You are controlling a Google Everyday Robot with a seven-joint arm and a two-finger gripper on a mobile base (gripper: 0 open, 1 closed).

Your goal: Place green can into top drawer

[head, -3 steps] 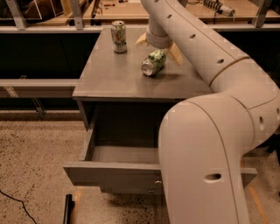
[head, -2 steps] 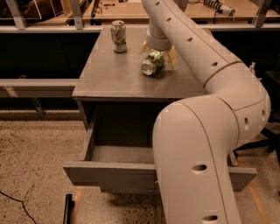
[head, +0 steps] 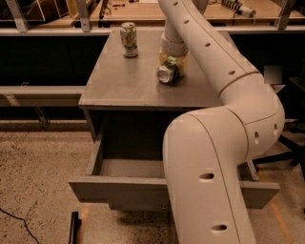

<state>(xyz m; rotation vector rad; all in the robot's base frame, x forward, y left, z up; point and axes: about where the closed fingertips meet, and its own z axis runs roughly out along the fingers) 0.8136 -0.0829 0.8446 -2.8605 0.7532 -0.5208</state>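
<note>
The green can (head: 167,72) lies on its side on the grey cabinet top (head: 124,83), right of centre, with a silver end facing me. My gripper (head: 172,63) reaches down from the white arm directly over the can and looks to be touching it from behind. The top drawer (head: 114,189) is pulled open below the cabinet top, its inside bare where visible. My arm's big elbow hides the drawer's right half and its knob.
A paler whitish can (head: 128,39) stands upright at the back left of the cabinet top. A wooden bench (head: 143,12) runs behind. A black object (head: 73,228) and a thin cable (head: 14,220) lie on the speckled floor at front left.
My arm's elbow has swung left and closer to the camera, covering more of the drawer. The gripper stays over the green can, which has shifted slightly to the right.
</note>
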